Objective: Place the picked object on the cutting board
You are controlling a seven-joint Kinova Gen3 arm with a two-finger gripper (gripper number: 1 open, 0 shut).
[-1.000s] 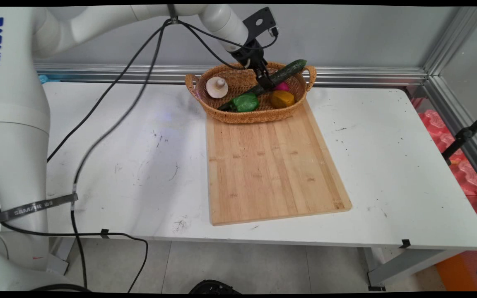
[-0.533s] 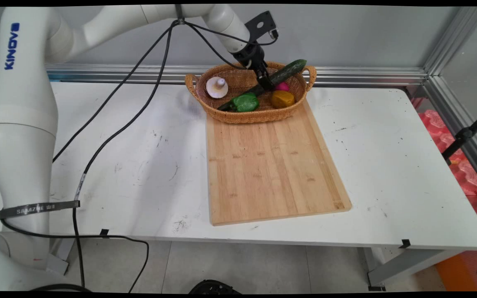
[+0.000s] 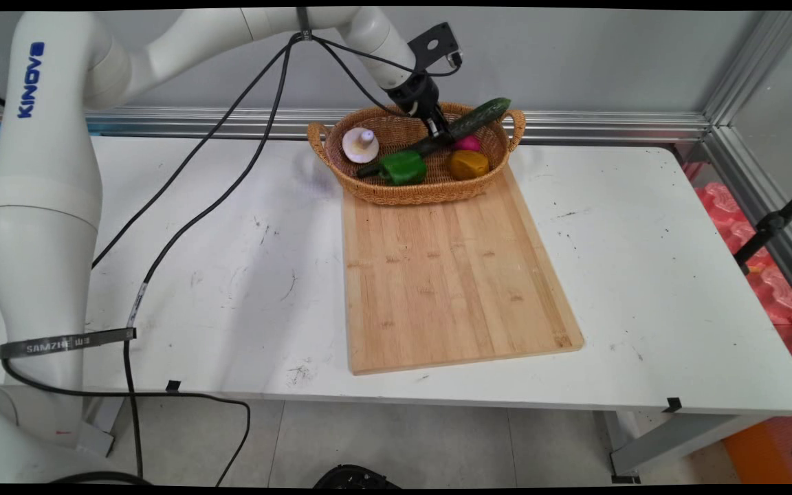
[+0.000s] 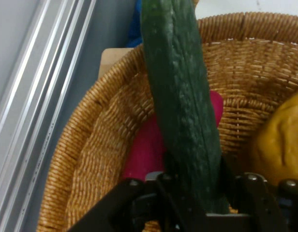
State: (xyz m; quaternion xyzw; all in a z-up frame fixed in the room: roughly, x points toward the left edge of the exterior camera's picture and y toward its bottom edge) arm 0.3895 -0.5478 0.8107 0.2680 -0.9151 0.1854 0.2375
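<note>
Counter [image 3: 643, 289]: white and scuffed, spanning the main view in front of a grey wall with an aluminium rail.
Arm: white, lettered KINOVA in blue on its big link; a grey strap low on it reads SAMZHE; black cables hang from it to the floor.
Cutting board [image 3: 451, 275]: pale bamboo, lying flat mid-counter, its far end touching or tucked under the basket.
Basket [image 3: 396, 196]: wicker, two-handled, at the counter's far edge against the rail.
Cucumber [image 3: 478, 117]: long and dark green, lying slantwise across the basket, its upper end resting over the right handle, its lower end down by the green pepper.
Claw [image 3: 441, 134]: black, reaching down into the basket and clamped on the cucumber near its middle; the hand view shows a finger [image 4: 236, 193] on each side of the cucumber [image 4: 183, 106].
Green pepper [image 3: 403, 168]: in the basket's near side, just beside the cucumber's lower end.
Yellow piece [image 3: 468, 165]: round, at the basket's right.
Mushroom [image 3: 360, 144]: white, at the basket's left, apart from the rest.
Pink piece [image 3: 467, 143]: mostly hidden in the main view; the hand view shows it [image 4: 144, 150] lying under the cucumber.
</note>
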